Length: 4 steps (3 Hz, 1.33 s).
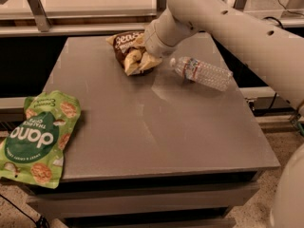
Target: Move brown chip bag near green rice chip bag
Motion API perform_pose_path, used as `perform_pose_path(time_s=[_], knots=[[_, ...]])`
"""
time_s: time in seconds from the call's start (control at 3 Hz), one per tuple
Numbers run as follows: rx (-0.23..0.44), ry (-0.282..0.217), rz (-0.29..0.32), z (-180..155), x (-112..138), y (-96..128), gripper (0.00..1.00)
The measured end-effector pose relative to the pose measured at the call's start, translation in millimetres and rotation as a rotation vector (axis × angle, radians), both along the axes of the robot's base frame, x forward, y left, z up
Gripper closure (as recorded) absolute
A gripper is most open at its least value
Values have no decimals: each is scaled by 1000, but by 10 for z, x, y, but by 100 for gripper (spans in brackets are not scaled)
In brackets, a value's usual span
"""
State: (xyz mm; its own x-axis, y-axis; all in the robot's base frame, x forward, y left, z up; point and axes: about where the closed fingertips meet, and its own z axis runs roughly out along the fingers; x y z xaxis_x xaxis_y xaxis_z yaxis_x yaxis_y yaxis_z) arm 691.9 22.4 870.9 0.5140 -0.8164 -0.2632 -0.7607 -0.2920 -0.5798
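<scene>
Grey table [156, 127] with the white arm [228, 23] reaching in from the right; green rice chip bag [38, 137] lies flat at the front-left corner, hanging over the edge. Clear water bottle [202, 72] lies on its side far right, brown chip bag [124, 42] far centre, well apart from the green one. Gripper [141, 63] is on the brown bag's right side, jaws apparently pinching it

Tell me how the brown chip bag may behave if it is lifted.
The brown chip bag, with the claw at it on the far side of the table, looks crinkled, so it probably sags rather than staying stiff. It is small, so likely light. Its chips may break if squeezed.
</scene>
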Motion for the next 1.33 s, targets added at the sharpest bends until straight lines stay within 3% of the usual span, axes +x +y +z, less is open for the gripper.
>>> perform_pose_path(time_s=[0.67,1.0,1.33], knots=[[-5,1,-4,-18,10,-12,100],[-32,-52,28,41,-33,3,100],[-65,-153,27,135,-89,-54,100]])
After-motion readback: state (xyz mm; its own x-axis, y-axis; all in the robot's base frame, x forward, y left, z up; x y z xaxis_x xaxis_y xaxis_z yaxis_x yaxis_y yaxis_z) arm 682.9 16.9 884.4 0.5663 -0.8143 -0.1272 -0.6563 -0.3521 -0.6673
